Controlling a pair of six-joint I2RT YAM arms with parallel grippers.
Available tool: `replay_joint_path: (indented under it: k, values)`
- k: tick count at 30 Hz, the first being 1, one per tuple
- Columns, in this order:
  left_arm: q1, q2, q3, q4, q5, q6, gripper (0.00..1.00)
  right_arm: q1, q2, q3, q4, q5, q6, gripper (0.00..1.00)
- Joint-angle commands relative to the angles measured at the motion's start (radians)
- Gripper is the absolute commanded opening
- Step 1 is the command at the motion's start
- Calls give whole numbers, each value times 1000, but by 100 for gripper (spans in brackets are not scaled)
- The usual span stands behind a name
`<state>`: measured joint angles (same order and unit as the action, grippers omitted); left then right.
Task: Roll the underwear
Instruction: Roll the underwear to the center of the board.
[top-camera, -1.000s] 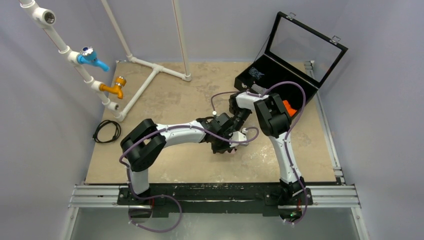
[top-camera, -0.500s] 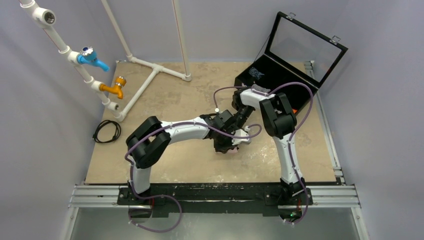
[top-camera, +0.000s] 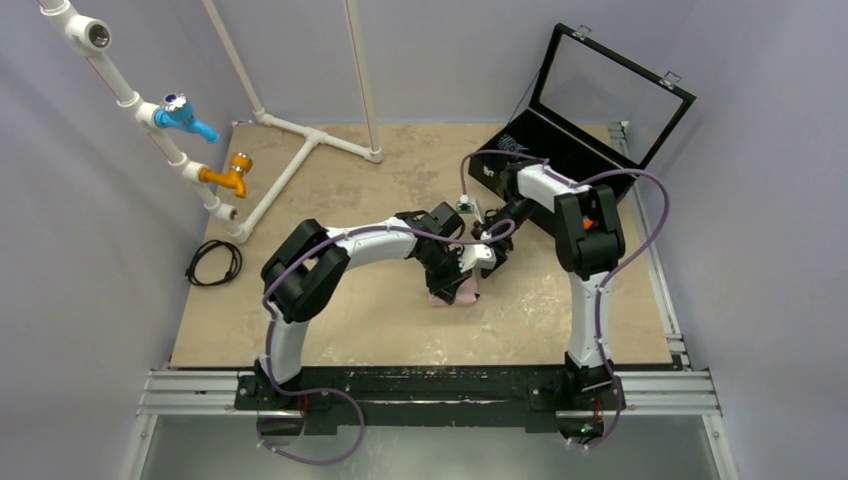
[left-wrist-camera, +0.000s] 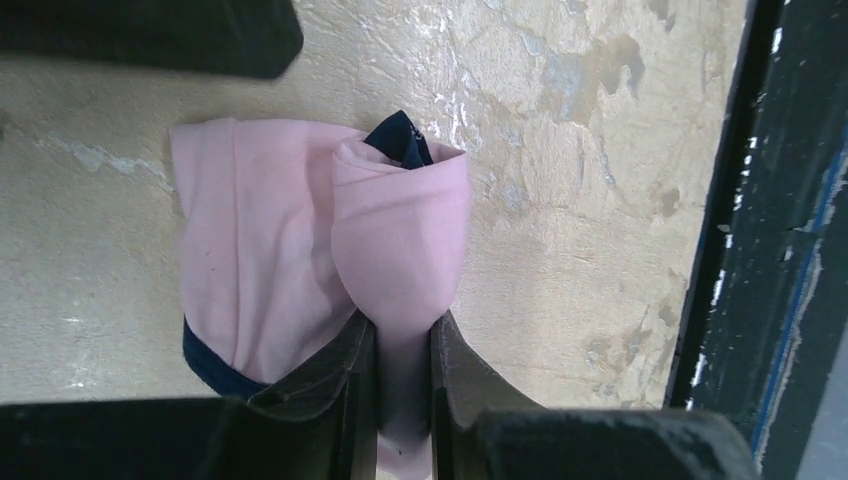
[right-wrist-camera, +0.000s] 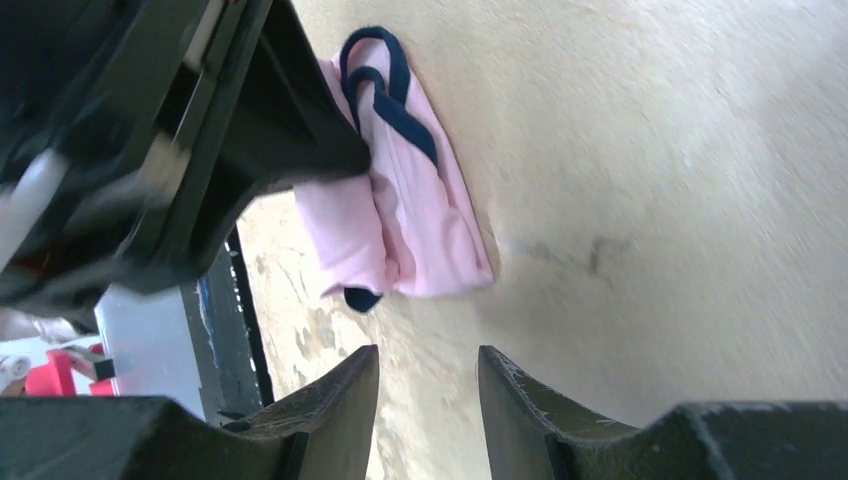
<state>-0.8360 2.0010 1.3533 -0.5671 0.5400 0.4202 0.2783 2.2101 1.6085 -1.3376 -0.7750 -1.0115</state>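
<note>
The underwear (left-wrist-camera: 270, 250) is pale pink with navy trim and lies partly rolled on the tan table. It also shows in the top view (top-camera: 447, 296) and the right wrist view (right-wrist-camera: 425, 230). My left gripper (left-wrist-camera: 403, 352) is shut on the rolled pink fold; in the top view the left gripper (top-camera: 460, 275) sits right over the cloth. My right gripper (right-wrist-camera: 428, 385) is open and empty, and hovers above bare table a short way from the underwear. In the top view the right gripper (top-camera: 493, 236) is just behind and to the right of the left one.
An open black case (top-camera: 560, 150) stands at the back right, with something orange (top-camera: 588, 222) showing behind the right arm. A white pipe frame (top-camera: 290, 150) with blue and orange taps stands at the back left. A black cable (top-camera: 213, 262) lies at the left edge. A black rail (left-wrist-camera: 760, 250) runs along the table's front.
My right arm has drawn back to the right, away from the cloth. My left gripper has barely moved, and the pink underwear now shows beneath it.
</note>
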Motion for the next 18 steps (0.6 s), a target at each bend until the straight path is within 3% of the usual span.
replay_joint_path:
  k: [1, 10, 18]
  values:
    - [52, 83, 20, -97, 83, -30, 0, -53, -100, -48, 32, 7, -35, 41]
    - [126, 214, 161, -241, 201, -48, 0, -100, -288, -231, 155, -11, 20, 41]
    - [176, 329, 295, -378, 283, -43, 0, -95, -533, -432, 392, 15, 141, 42]
